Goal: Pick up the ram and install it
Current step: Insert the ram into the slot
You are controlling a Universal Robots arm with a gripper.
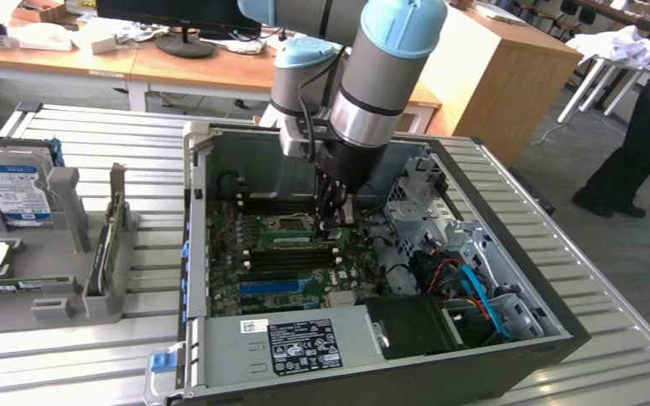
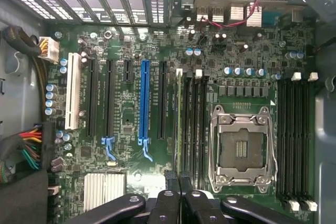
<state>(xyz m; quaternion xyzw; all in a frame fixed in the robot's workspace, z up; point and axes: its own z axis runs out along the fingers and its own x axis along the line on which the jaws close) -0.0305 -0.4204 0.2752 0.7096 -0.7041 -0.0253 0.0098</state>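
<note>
Ram [image 2: 179,119] — the thin green stick — appears edge-on to us in the wrist view. It is lined up along one of the dark memory slots that lie between the long blue slot [image 2: 144,100] and the processor socket [image 2: 241,145], the one farthest from that socket. Whether it is pressed fully home we cannot tell. The hand [image 2: 177,181] is closed on the ram, its black fingers [image 2: 169,182] pinched together at one end of the stick's upper edge, with the green motherboard [image 2: 131,124] spread out beneath. In the exterior view we see the arm reaching straight down into the open computer case [image 1: 195,254], which lies on its side on a slatted metal surface [image 1: 77,355], and the hand sits low over the board near the middle of the case. A boxed power supply [image 1: 302,342] with a white-and-black label sits at the case's near edge. On the exterior view's left, just beside the case, a grey holder [image 1: 71,279] carries a hard drive [image 1: 14,190] standing upright. On the exterior view's right — well apart from the case — a person [image 1: 641,144] in dark clothes stands on the floor.
</note>
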